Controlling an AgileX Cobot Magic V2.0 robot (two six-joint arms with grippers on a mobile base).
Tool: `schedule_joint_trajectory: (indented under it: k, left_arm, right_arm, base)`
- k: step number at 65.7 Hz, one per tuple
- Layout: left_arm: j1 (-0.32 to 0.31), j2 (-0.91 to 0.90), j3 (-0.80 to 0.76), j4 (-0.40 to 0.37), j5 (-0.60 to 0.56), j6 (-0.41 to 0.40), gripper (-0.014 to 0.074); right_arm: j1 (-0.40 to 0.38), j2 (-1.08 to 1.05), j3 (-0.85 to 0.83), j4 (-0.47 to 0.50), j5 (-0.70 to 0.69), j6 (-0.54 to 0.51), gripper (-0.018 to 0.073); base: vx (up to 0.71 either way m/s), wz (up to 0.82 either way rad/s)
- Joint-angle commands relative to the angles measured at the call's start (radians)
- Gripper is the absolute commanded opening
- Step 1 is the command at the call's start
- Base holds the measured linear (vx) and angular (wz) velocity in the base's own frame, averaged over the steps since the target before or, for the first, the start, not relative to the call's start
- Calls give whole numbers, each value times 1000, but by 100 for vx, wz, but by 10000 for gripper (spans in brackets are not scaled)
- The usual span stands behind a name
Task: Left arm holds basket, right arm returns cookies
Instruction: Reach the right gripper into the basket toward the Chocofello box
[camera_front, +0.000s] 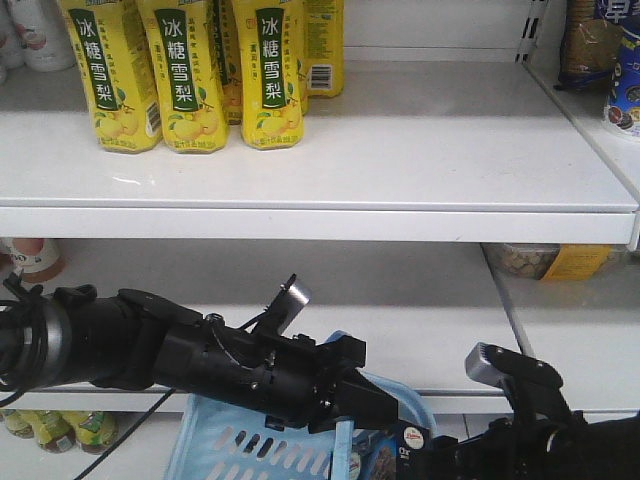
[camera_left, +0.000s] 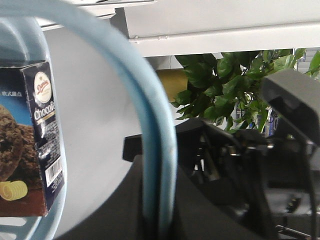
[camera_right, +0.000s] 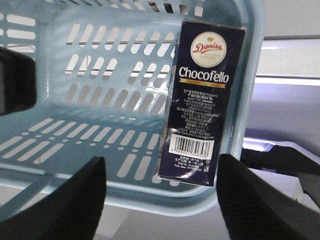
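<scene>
Cookies (camera_right: 200, 100) come in a dark blue box that stands up tall inside the basket (camera_right: 252, 60), right beside one side wall. The right gripper (camera_right: 161, 162) is wide open. Its two black fingers (camera_right: 70, 200) sit one on each side of the box and do not touch it. White letters on the box say "Chocofello" under a round white badge. The basket is light blue with lots of little slots. The left gripper (camera_front: 345, 400) is clamped on the basket's curved blue handle (camera_left: 150, 125), in front of the shelves. The left arm (camera_front: 150, 345) comes in from the left with black cables on it. The right arm (camera_front: 520, 385) is low on the right and has a grey tip. Behind them is a white shelf (camera_front: 400, 150) with yellow bottles (camera_front: 190, 70) standing at its back left.
</scene>
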Motion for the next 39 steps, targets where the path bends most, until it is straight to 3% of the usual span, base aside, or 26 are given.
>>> schedule_joint_trajectory:
  k: [1,16,39]
  left_arm:
    - [-1,-57,-24,-61,59,16,-6]
    - [-1,-57,-24,-61,59,16,-6]
    - [-1,-57,-24,-61,59,16,-6]
  right_arm:
    - [2,33,-30,90,-16,-68,466]
    - [2,144,-30,204,-18,-181,466]
    - [0,244,-30,248,-32,-235,466]
  base:
    - [0,0]
    - [0,0]
    - [0,0]
